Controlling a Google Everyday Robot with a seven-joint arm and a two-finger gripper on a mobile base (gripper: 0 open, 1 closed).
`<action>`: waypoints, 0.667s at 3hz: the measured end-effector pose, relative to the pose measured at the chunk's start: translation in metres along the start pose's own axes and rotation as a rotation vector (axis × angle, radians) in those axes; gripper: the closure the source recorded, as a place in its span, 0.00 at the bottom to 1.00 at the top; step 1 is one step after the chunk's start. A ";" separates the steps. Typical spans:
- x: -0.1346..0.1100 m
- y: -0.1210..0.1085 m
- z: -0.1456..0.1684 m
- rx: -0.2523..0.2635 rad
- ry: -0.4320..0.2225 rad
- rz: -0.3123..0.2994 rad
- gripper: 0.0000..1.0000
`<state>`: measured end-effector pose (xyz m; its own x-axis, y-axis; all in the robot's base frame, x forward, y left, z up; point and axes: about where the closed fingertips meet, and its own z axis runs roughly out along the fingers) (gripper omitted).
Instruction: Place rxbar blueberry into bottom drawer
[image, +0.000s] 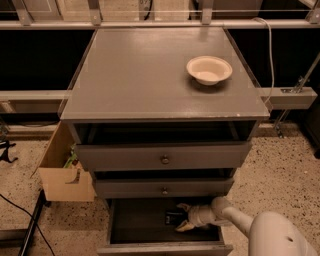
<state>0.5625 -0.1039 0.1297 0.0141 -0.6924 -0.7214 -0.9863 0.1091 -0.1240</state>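
The bottom drawer (165, 247) of the dark grey cabinet is pulled out, and its inside is dark. My gripper (181, 217) reaches into it from the right, low over the drawer floor at its right half. Its two pale fingers (183, 227) stand apart. The rxbar blueberry (172, 217) shows as a small dark flat bar on the drawer floor between the fingertips and just left of them. I cannot tell whether the fingers touch it.
A cream-white bowl (209, 69) sits on the cabinet top (140, 75) at the back right. The two upper drawers (164, 159) are slightly open. A cardboard box (64, 175) stands on the floor to the left. Cables lie at the lower left.
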 end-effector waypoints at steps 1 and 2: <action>0.000 0.000 0.000 0.000 0.000 0.000 0.00; 0.000 0.000 0.000 0.000 0.000 0.000 0.00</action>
